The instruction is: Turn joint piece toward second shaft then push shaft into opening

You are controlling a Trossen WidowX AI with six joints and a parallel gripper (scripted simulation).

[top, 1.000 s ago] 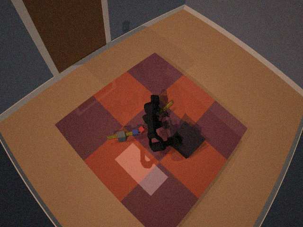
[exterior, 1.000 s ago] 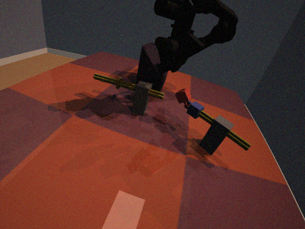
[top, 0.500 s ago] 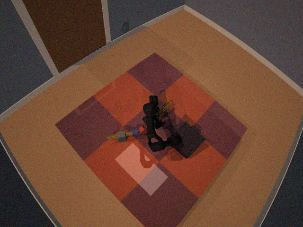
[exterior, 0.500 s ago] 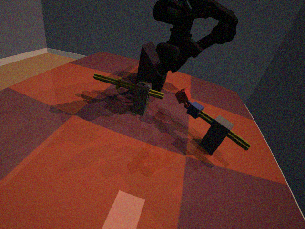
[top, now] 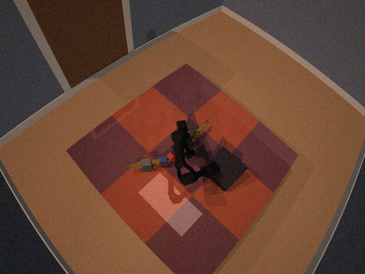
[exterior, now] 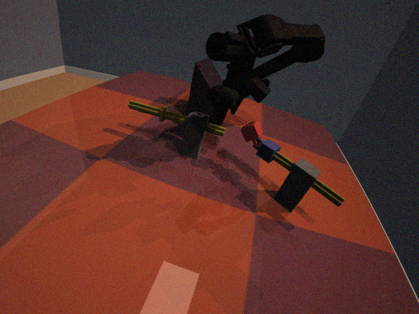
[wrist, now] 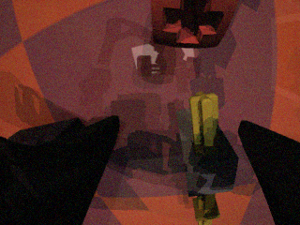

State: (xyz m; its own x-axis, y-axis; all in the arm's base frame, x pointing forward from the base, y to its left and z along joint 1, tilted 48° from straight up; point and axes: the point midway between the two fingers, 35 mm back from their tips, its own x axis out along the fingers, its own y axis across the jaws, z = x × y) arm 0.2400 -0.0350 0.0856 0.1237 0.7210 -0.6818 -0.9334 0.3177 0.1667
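The red joint piece (top: 170, 156) (exterior: 250, 131) (wrist: 187, 38) hangs on the blue hinge part (top: 162, 160) (exterior: 268, 150) at the end of the fixed shaft (top: 134, 165) (exterior: 328, 192). Its cross-shaped opening faces roughly toward the second shaft (top: 202, 128) (exterior: 145, 107) (wrist: 210, 114) in the wrist view; exact alignment is hard to tell. A gap separates the opening from that shaft's near end. The second shaft runs through its grey block (exterior: 192, 138) (wrist: 222, 164), with a collar (exterior: 163, 114) (wrist: 207, 207) beyond it. My gripper (wrist: 180, 124) is open and empty, its fingers either side of this shaft's line in the wrist view.
The fixed shaft's block (top: 146, 164) (exterior: 308, 167) stands beyond the joint. A dark square base (top: 228, 169) is beside the arm. The checkered mat (top: 165, 109) (exterior: 135, 219) carries both blocks, with a pale patch (top: 165, 197) (exterior: 172, 287) on it.
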